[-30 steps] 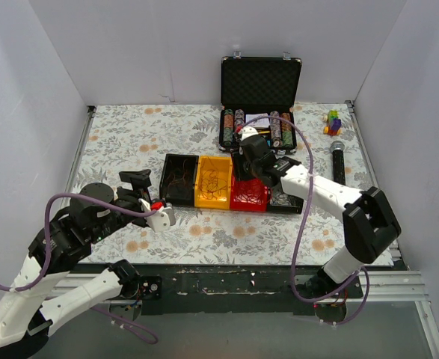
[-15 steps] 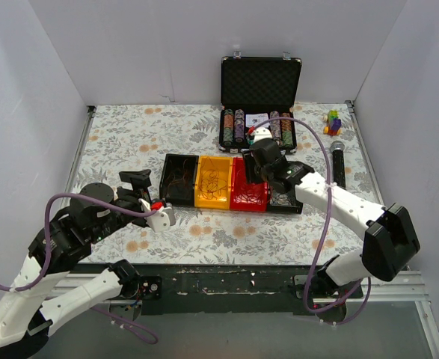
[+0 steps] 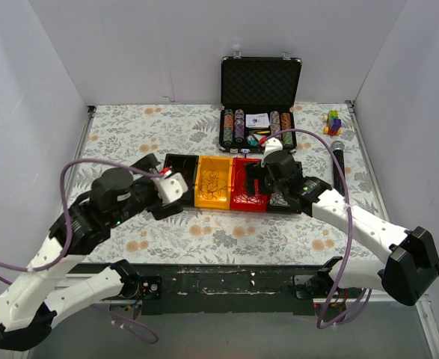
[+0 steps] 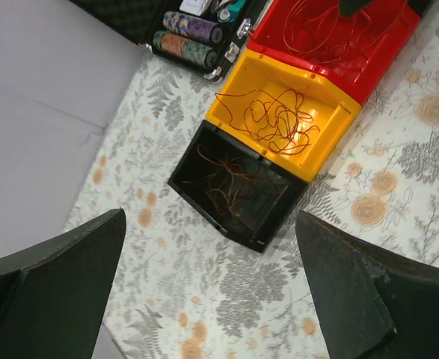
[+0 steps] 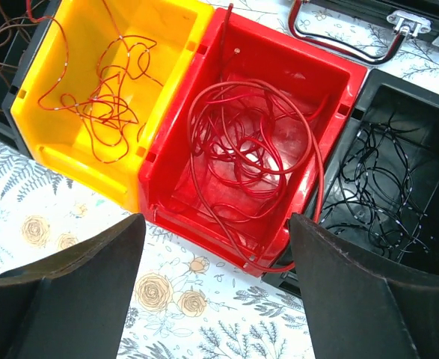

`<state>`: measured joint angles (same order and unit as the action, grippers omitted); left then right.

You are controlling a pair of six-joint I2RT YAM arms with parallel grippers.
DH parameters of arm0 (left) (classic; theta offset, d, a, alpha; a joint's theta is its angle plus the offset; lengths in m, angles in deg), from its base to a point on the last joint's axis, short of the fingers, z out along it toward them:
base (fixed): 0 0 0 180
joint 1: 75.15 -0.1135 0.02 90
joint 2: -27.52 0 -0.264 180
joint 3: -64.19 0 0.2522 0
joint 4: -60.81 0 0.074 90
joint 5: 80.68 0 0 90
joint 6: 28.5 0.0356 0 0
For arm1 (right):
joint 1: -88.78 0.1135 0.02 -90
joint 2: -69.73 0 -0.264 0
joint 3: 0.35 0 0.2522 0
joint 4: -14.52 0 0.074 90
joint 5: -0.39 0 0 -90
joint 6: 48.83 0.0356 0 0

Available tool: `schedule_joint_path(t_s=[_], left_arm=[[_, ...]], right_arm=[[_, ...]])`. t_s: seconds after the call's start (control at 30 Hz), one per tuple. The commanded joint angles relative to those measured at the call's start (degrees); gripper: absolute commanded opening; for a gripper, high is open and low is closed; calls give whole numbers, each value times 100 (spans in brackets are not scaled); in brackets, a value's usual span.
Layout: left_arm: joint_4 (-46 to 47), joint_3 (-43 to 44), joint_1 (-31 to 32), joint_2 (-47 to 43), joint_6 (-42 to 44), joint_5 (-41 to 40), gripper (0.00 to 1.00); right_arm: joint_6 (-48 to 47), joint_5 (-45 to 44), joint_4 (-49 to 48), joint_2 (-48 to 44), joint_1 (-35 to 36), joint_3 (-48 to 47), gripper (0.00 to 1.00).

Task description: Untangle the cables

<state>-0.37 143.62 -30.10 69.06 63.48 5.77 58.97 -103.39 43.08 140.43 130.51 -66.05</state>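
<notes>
A white-walled booth encloses a table with a floral cover. Nearest, both arms reach in from the 6 o'clock edge toward a row of four bins at mid-table.

The left gripper hangs above the row's 9 o'clock end, its jaws spread wide with nothing between them. The right gripper hovers over the red bin, likewise spread and empty.

The cables lie in the bins:
- The black bin holds brownish-red strands.
- The yellow bin holds thin red ones.
- The red bin holds a thicker red coil, with one strand trailing over its near wall.
- The end bin, at 3 o'clock, holds black strands.

Beyond, at 12 o'clock, stands an open chip case, and a microphone lies toward 2 o'clock.

The arms appear to be between grasps, choosing a nest. The next move likely calls for lowering onto one free loop and drawing it out slowly while the other arm steadies the rest.
</notes>
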Motion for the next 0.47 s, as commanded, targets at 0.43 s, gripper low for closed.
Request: schedule_joint_path(t_s=[0.43], left_arm=[[-74,3284,-4292,4150,-3941,2234,98]], right_arm=[[-251,25,92,-934,1,9,89]])
